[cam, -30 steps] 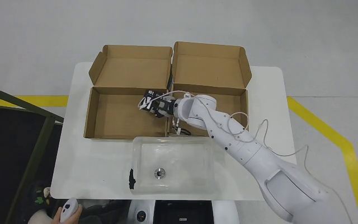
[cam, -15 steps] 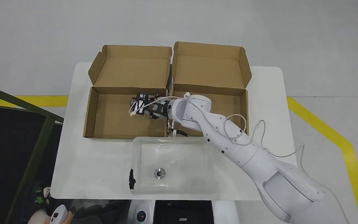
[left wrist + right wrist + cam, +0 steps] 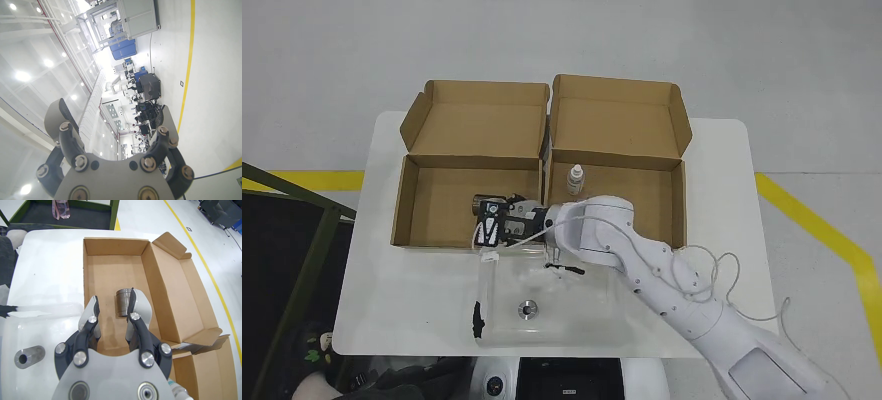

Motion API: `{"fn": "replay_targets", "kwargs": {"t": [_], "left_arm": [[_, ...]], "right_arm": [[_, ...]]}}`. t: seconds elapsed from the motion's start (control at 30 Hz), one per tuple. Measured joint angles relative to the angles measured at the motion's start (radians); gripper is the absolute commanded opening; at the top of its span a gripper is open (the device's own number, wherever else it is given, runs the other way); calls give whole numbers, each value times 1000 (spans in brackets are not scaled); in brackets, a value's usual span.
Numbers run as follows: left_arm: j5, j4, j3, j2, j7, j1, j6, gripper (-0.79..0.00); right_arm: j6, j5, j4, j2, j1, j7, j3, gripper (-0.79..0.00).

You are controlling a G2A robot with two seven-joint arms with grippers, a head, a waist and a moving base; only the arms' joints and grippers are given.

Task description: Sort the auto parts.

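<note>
Currently the metal cylinder (image 3: 122, 303) lies on its side on the floor of the left cardboard box (image 3: 109, 272), about the middle of that floor, with its axis along the box's length. Your right claw (image 3: 113, 294) hangs above it, jaws apart and gripping nothing. The cylinder shows against the inner face of one finger (image 3: 132, 302), and you cannot tell whether the two touch.

That box sits open at the far left of the worktop (image 3: 712, 300), its lid folded back toward the far edge. The right cardboard box (image 3: 652, 205) stands beside it, wall against wall, at the far right. A small white bottle (image 3: 574, 180) stands upright in the right box, close to the shared wall.

Along the near edge, about midway, you have the clear bin (image 3: 502, 290), just beside both boxes. A second metal part (image 3: 529, 308), a short cylinder with a hole through it, rests on the bin's floor.

Your left claw (image 3: 112, 105) is away from the worktop, pointing roughly level across the hall. Its jaws are spread wide with nothing between them.
</note>
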Motion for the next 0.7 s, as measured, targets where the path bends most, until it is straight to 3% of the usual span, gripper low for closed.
{"fn": "replay_targets", "kwargs": {"t": [0.2, 0.7], "left_arm": [[0, 0, 0, 0, 0, 0, 0, 0], [0, 0, 0, 0, 0, 0, 0, 0]], "right_arm": [[-56, -16, -140, 34, -115, 39, 53, -471], [-169, -94, -289, 90, -311, 56, 103, -443]]}}
